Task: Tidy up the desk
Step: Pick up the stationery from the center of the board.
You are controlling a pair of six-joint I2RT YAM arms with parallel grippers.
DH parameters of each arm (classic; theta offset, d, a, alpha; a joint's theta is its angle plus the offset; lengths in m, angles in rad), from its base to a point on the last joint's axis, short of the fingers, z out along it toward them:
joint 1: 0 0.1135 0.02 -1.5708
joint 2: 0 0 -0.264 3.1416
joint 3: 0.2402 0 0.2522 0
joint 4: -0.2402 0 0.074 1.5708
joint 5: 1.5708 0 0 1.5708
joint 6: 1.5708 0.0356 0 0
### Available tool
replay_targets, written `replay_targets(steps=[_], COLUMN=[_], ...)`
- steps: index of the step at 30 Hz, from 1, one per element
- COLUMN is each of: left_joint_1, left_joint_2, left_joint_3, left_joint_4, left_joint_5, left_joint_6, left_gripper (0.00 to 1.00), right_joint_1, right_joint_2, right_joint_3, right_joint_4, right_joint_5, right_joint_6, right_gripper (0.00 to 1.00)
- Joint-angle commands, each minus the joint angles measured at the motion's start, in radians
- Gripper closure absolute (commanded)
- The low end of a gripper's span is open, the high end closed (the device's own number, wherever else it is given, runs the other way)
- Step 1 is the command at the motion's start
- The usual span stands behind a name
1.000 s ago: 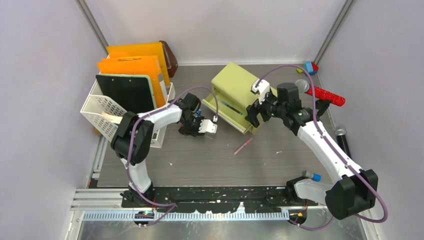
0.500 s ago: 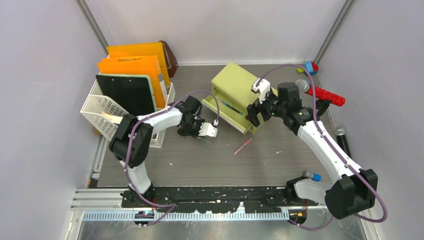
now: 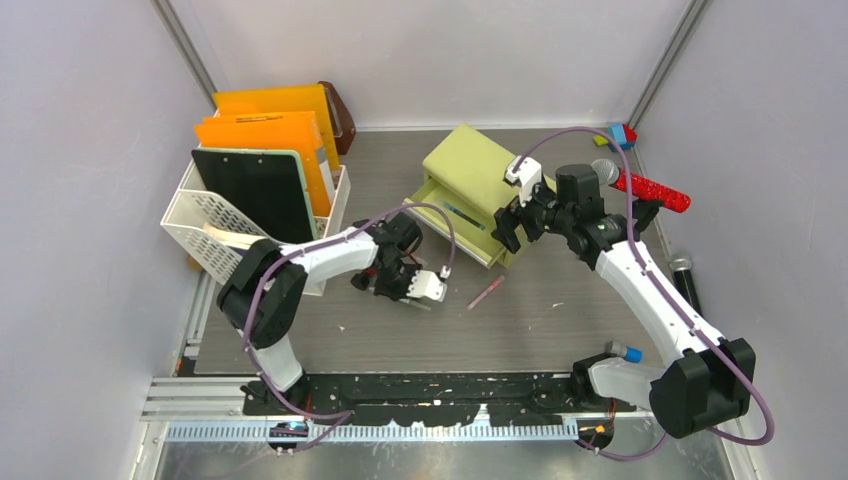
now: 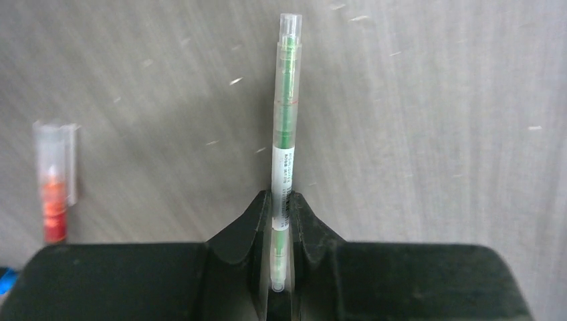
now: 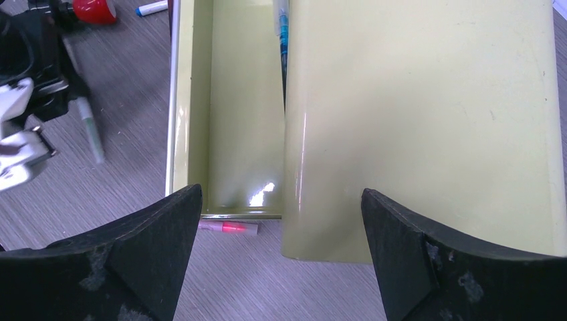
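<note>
Pinching a clear green-cored plastic pen (image 4: pixel 286 100) by its near end, left gripper (image 4: pixel 281 198) aims it straight ahead of the jaws; right gripper (image 5: pixel 281 194) gapes wide, empty.

Left tool (image 4: pixel 281 198) pinching a pen (image 4: pixel 286 100), right tool (image 5: pixel 281 200) spread wide

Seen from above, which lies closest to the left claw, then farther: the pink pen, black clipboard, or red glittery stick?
From the left gripper:
1. pink pen, just to its right.
2. black clipboard, back left.
3. red glittery stick, back right, farthest.
</note>
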Motion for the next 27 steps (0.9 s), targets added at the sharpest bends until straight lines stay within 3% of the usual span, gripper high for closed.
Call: replay_targets(steps=[1,11,17,21,27], left_joint_1=[-0.039,-0.039,-0.039,-0.039,-0.043], left_joint_2=[-0.088,-0.197,-0.227,-0.155,0.033], left_joint_3=[0.052,0.212,0.336,0.443,0.693], left_joint_4=[-0.163,-0.186,-0.073,-0.025,-0.124], left_joint_5=[0.066,0.129,0.068,0.009,-0.042], left_joint_6=[-0.077,-0.186,-0.19,-0.106,0.015], left_gripper=[1.0,1.0,1.0,1.0,0.99], right_joint_1=[-0.012,-0.014,-0.017,-0.022,-0.036], right_joint_2=[0.011,0.005,0.004,0.002,-0.009], right_joint_3=[0.015,0.016,0.02,0.025,0.028], right_joint_4=[-0.047,-0.047,-0.044,-0.043,-0.038], right_joint_5=[0.019,0.019,0.029,0.035,0.038], right_joint_6=[0.023,0.026,0.035,0.048,0.062], right_gripper=[0.05,0.05,0.05,0.05,0.05])
